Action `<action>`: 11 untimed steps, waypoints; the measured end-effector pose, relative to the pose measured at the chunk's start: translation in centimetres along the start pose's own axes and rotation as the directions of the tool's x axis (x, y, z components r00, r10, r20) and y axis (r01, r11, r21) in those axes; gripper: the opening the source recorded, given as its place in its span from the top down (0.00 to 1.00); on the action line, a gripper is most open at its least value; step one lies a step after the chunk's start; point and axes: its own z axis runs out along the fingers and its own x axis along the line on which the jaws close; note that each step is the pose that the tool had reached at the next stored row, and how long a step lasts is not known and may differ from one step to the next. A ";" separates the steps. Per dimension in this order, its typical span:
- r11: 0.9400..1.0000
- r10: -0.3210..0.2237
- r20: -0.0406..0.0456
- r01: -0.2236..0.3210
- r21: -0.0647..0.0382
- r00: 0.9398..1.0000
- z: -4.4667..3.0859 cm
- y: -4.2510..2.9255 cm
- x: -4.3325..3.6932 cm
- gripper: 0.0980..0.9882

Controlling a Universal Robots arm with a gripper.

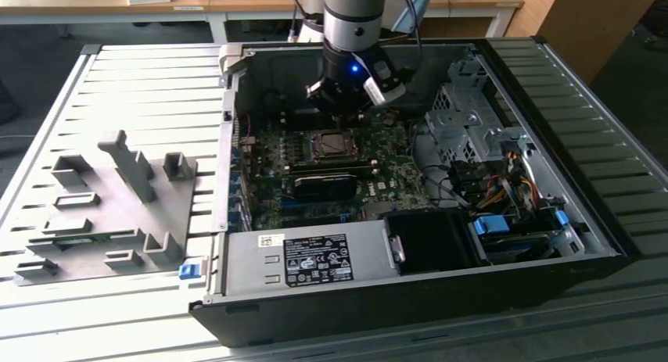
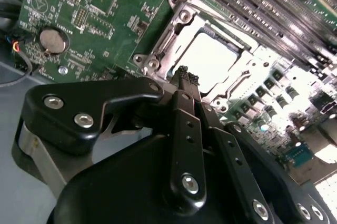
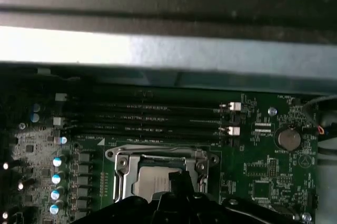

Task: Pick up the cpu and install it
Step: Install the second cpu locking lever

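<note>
The cpu [image 1: 336, 145] lies flat in the metal socket frame [image 1: 336, 133] on the green motherboard inside the open computer case. Its silver top shows in both wrist views [image 2: 210, 58] [image 3: 150, 182]. My gripper [image 1: 339, 118] hangs just above the socket, a little toward the case's back wall. In the second wrist view its black fingertips [image 2: 185, 74] meet with nothing between them, a short way over the cpu's edge. The gripper [image 3: 176, 177] also rises over the socket in the first wrist view.
Memory slots [image 3: 142, 118] run beside the socket. A coin battery [image 2: 52, 40] sits on the board. The power supply [image 1: 313, 256], drive cage [image 1: 465, 120] and cable bundles [image 1: 501, 182] crowd the case. Grey fixture blocks [image 1: 115, 198] stand on the table at the exterior view's left.
</note>
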 end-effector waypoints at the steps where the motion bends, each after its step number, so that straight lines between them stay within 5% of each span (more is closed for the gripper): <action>1: 1.000 0.000 0.000 0.000 0.000 1.000 0.00 -0.04 0.00 0.99; 5: 1.000 0.000 0.000 0.000 0.000 1.000 -0.30 -0.12 0.01 0.99; 11: 1.000 0.000 0.000 0.000 0.000 1.000 -1.70 -0.14 -0.01 0.99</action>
